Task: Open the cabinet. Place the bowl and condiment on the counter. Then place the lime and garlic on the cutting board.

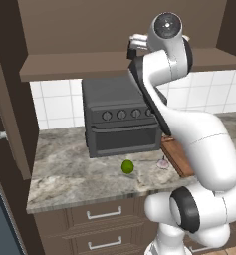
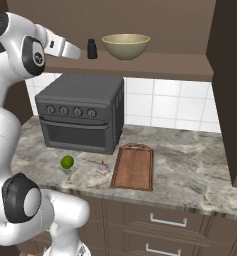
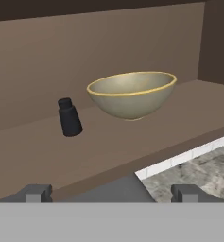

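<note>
Our gripper [image 3: 111, 191] stood released, its two fingertips [image 3: 35, 193] spread wide with nothing between them, level with the front edge of the open cabinet [image 3: 108, 151] shelf. Just ahead of the fingers, slightly toward the left tip, the condiment [image 3: 69, 117] stood on that shelf, apart from us. Beside it and further along, in line with the gap between the tips, sat the bowl [image 3: 132, 94], upright and close to the shaker without touching it.

Below our fingers a dark toaster oven [image 2: 82, 112] rested on the counter [image 2: 190, 170] against the white tiled wall. Well below and in front of the oven, the lime [image 2: 67, 161] lay on the stone. The garlic [image 2: 103, 168] lay near it, between the lime and the cutting board [image 2: 134, 166], which lay flat on the counter, bare. The cabinet door [image 2: 230, 90] stood swung out, farthest from our fingers. Drawers [image 2: 167, 220] ran under the counter edge.
</note>
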